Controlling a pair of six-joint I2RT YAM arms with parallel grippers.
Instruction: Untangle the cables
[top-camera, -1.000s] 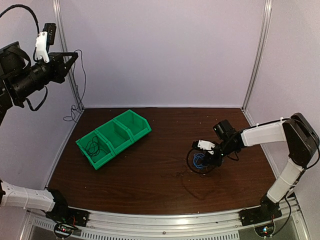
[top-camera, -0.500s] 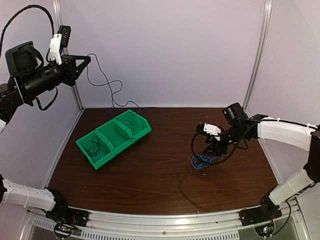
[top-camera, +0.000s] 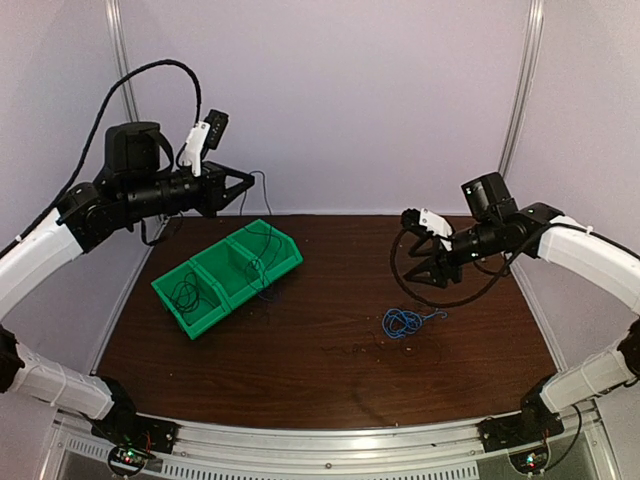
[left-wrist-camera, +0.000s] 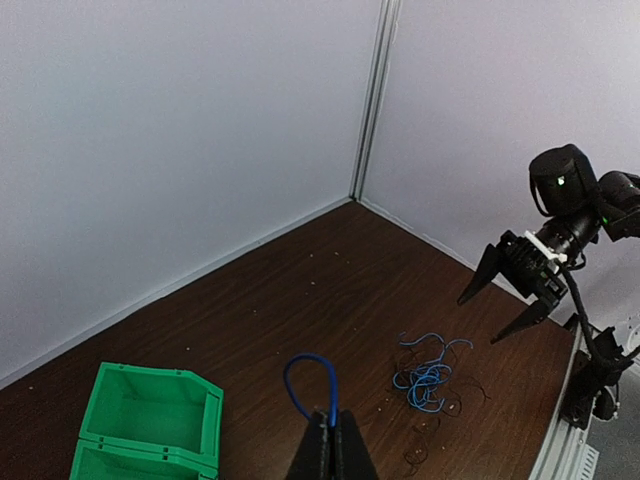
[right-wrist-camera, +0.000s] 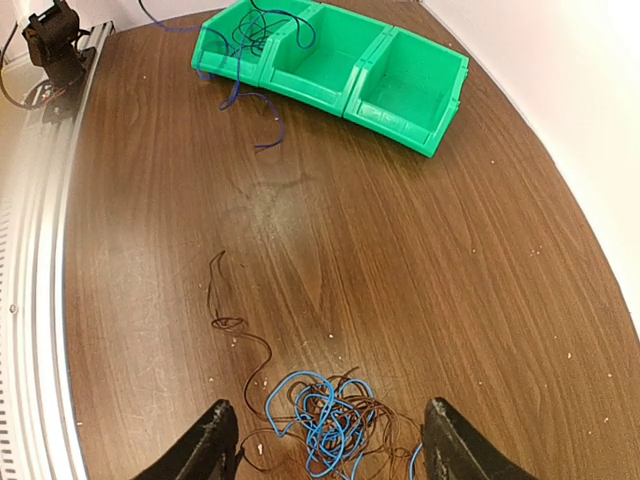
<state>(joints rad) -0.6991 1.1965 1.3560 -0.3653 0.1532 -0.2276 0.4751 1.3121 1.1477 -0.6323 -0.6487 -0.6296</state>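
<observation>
A tangle of blue and dark cables (top-camera: 402, 322) lies on the brown table, also seen in the left wrist view (left-wrist-camera: 428, 375) and the right wrist view (right-wrist-camera: 325, 420). My right gripper (top-camera: 425, 262) hovers above and behind the tangle, open and holding nothing; its fingers (right-wrist-camera: 215, 445) stand on either side of the tangle in its own view. My left gripper (top-camera: 240, 185) is held high over the green bins (top-camera: 228, 275), shut on a blue cable (left-wrist-camera: 310, 380) that loops out of its tips (left-wrist-camera: 332, 425). That cable (right-wrist-camera: 245, 95) hangs in the air, its end above the table.
Thin black wires (top-camera: 185, 292) lie in the bins' left compartment. A loose dark wire (right-wrist-camera: 225, 320) curls on the table beside the tangle. White walls close the table on three sides. A metal rail (top-camera: 330, 440) runs along the near edge.
My right gripper has opened, left the tangle on the table and risen up. My left arm has swung right, carrying the blue cable over the bins.
</observation>
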